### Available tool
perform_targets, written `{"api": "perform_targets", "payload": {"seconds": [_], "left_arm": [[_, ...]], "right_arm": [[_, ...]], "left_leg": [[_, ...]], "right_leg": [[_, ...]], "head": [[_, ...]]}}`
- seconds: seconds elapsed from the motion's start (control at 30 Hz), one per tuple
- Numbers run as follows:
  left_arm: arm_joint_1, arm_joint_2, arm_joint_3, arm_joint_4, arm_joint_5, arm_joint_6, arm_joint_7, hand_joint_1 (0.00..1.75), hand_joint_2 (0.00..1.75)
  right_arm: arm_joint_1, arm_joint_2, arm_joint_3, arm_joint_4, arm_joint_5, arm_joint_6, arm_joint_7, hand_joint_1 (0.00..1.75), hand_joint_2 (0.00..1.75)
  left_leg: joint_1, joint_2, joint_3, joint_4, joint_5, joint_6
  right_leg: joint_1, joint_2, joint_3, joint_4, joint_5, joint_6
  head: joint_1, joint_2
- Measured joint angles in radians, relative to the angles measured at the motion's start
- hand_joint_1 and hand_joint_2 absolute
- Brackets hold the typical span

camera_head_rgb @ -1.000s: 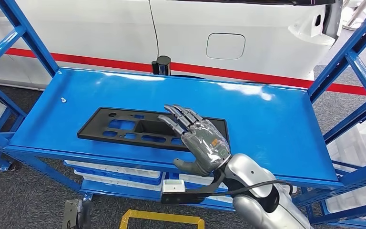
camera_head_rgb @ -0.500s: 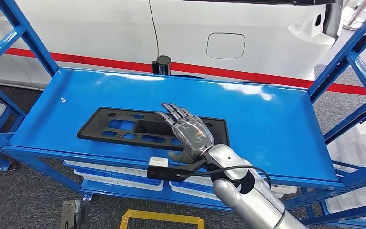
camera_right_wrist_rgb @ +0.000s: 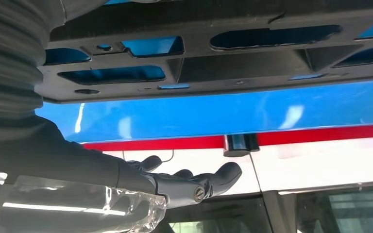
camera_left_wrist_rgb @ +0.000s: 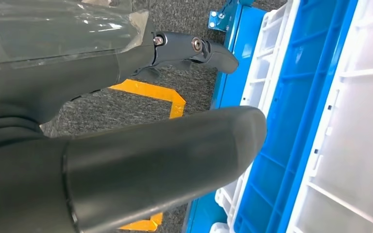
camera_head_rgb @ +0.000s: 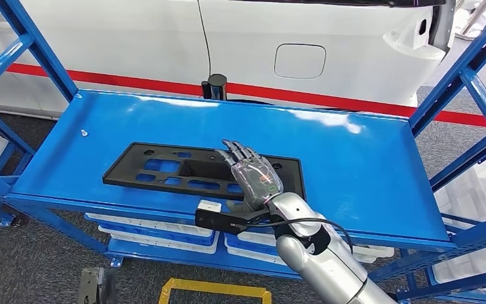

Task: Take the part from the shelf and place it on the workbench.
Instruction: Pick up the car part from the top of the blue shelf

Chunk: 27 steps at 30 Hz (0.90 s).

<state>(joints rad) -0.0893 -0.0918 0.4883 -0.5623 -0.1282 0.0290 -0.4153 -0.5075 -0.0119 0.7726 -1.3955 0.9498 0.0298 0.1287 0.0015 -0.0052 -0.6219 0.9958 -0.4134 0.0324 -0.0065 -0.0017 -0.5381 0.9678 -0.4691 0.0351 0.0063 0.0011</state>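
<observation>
The right hand [camera_head_rgb: 255,179] hovers over the black part [camera_head_rgb: 164,170] on the shelf [camera_head_rgb: 367,164], fingers spread, holding nothing. The part looks stiff, light and flat; best gripped along its near edge or through a cutout.

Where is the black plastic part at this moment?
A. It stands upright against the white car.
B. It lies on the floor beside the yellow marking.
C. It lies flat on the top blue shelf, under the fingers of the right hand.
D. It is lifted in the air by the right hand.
C: the black part lies flat on the blue shelf, and the right hand reaches over its right portion with fingers extended.
</observation>
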Motion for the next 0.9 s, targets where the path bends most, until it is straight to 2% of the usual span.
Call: {"api": "perform_targets", "payload": {"seconds": [0.37, 0.6, 0.67, 0.7, 0.77, 0.83, 0.9], "left_arm": [[0.003, -0.017, 0.053, -0.024, -0.05, -0.016, 0.005, 0.0, 0.0], [0.007, -0.032, 0.108, -0.055, -0.105, -0.039, 0.017, 0.0, 0.0], [0.007, -0.035, 0.125, -0.057, -0.117, -0.045, 0.015, 0.0, 0.0], [0.007, -0.037, 0.134, -0.058, -0.122, -0.046, 0.014, 0.0, 0.0], [0.008, -0.041, 0.153, -0.065, -0.13, -0.047, 0.011, 0.0, 0.0], [0.011, -0.045, 0.172, -0.075, -0.137, -0.049, 0.011, 0.0, 0.0], [0.017, -0.049, 0.191, -0.088, -0.142, -0.054, 0.014, 0.0, 0.0]], "right_arm": [[0.018, 0.018, -0.042, 0.045, 0.074, -0.028, 0.012, 0.0, 1.75], [0.024, 0.019, -0.077, 0.09, 0.281, -0.147, 0.019, 0.03, 1.75], [0.024, 0.024, -0.096, 0.117, 0.326, -0.181, 0.022, 0.25, 1.75], [0.024, 0.027, -0.108, 0.133, 0.351, -0.198, 0.025, 0.43, 1.75], [0.024, 0.035, -0.13, 0.164, 0.4, -0.23, 0.033, 0.99, 1.75], [0.024, 0.044, -0.155, 0.192, 0.431, -0.251, 0.04, 1.36, 1.75], [0.026, 0.052, -0.181, 0.212, 0.443, -0.258, 0.045, 1.37, 1.75]], "left_leg": [[0.0, 0.0, 0.0, 0.0, 0.0, 0.0], [0.0, 0.0, 0.0, 0.0, 0.0, 0.0], [0.0, 0.0, 0.0, 0.0, 0.0, 0.0], [0.0, 0.0, 0.0, 0.0, 0.0, 0.0], [0.0, 0.0, 0.0, 0.0, 0.0, 0.0], [0.0, 0.0, 0.0, 0.0, 0.0, 0.0], [0.0, 0.0, 0.0, 0.0, 0.0, 0.0]], "right_leg": [[0.0, 0.0, 0.0, 0.0, 0.0, 0.0], [0.0, 0.0, 0.0, 0.0, 0.0, 0.0], [0.0, 0.0, 0.0, 0.0, 0.0, 0.0], [0.0, 0.0, 0.0, 0.0, 0.0, 0.0], [0.0, 0.0, 0.0, 0.0, 0.0, 0.0], [0.0, 0.0, 0.0, 0.0, 0.0, 0.0], [0.0, 0.0, 0.0, 0.0, 0.0, 0.0]], "head": [[0.0, 0.0], [0.0, 0.0], [0.0, 0.0], [0.0, 0.0], [0.0, 0.0], [0.0, 0.0], [0.0, 0.0]]}}
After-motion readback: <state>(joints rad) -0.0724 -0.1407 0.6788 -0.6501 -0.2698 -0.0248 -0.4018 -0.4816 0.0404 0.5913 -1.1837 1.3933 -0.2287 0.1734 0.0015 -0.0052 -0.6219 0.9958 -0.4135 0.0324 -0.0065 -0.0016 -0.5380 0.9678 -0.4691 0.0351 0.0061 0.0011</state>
